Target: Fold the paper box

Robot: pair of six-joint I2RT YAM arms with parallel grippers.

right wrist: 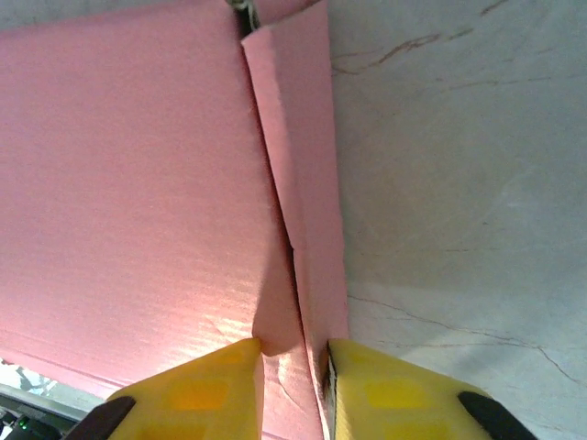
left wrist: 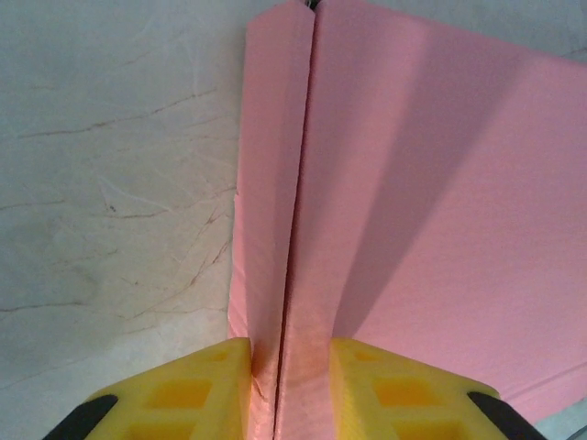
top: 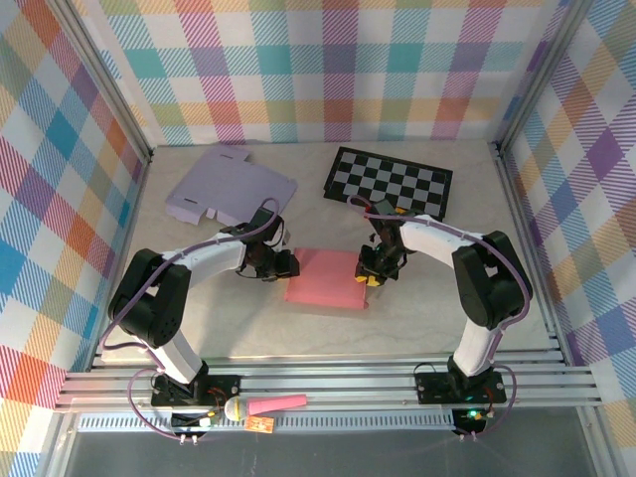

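Observation:
The pink paper box point(top: 326, 277) lies flat in the middle of the table. My left gripper point(top: 281, 264) is at its left edge, yellow fingers point(left wrist: 193, 390) part open around the box's folded side flap point(left wrist: 271, 202), which stands up against the main panel point(left wrist: 440, 211). My right gripper point(top: 375, 272) is at the box's right edge, its yellow fingers point(right wrist: 394, 394) part open at the right side flap point(right wrist: 303, 156).
A flat lilac box blank point(top: 229, 186) lies at the back left. A black-and-white checkered sheet point(top: 390, 182) lies at the back right. The marbled table point(top: 447, 298) is walled by plaid panels. A pink-handled tool point(top: 268, 405) rests on the front rail.

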